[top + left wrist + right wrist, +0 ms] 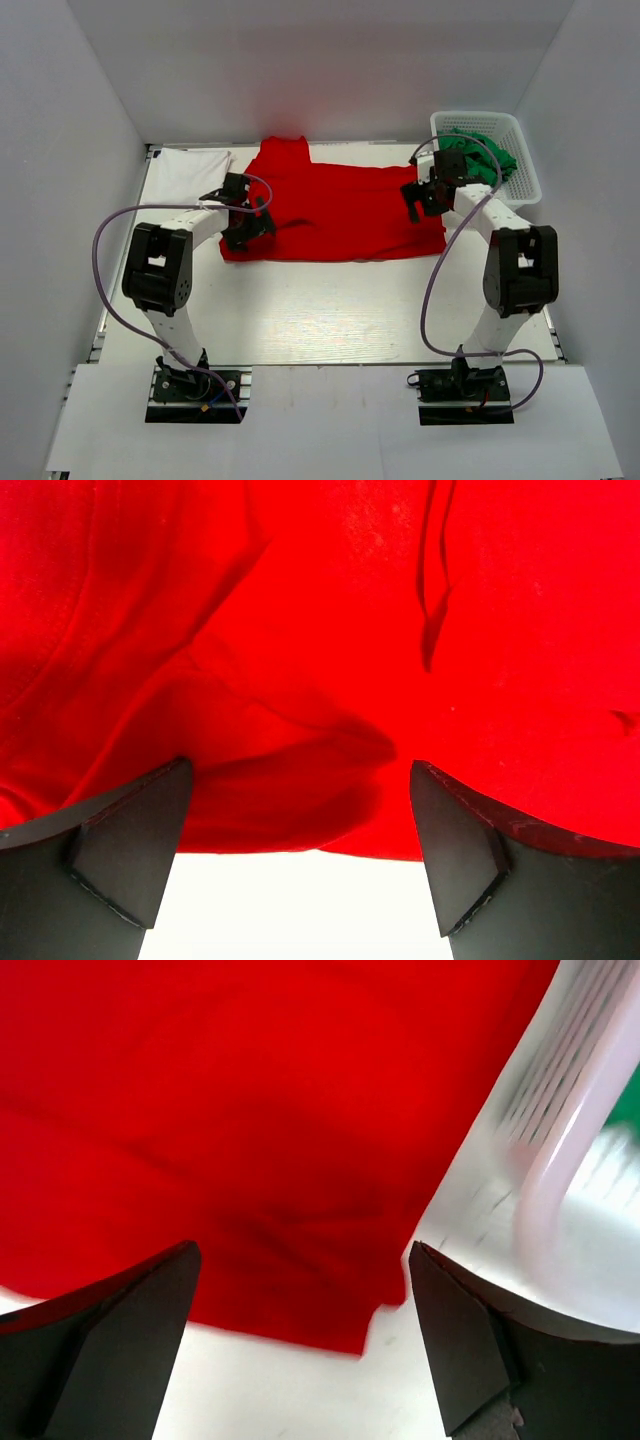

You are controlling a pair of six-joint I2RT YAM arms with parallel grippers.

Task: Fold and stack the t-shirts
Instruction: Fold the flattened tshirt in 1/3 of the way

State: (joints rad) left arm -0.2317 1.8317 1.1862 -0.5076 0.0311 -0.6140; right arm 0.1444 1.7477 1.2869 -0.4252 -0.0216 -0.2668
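A bright red t-shirt (335, 210) lies spread as a sheet across the middle of the table, a sleeve pointing to the back. My left gripper (248, 228) is open over its left edge; in the left wrist view the red cloth (330, 680) fills the frame above the open fingers (130, 850). My right gripper (420, 197) is open over the shirt's right edge, whose corner (340, 1310) shows in the right wrist view. A folded white t-shirt (190, 172) lies at the back left. Green t-shirts (490, 150) sit bunched in the basket.
A white plastic lattice basket (520, 160) stands at the back right; its rim (570, 1150) shows close to my right gripper. White walls enclose the table on three sides. Purple cables loop beside each arm.
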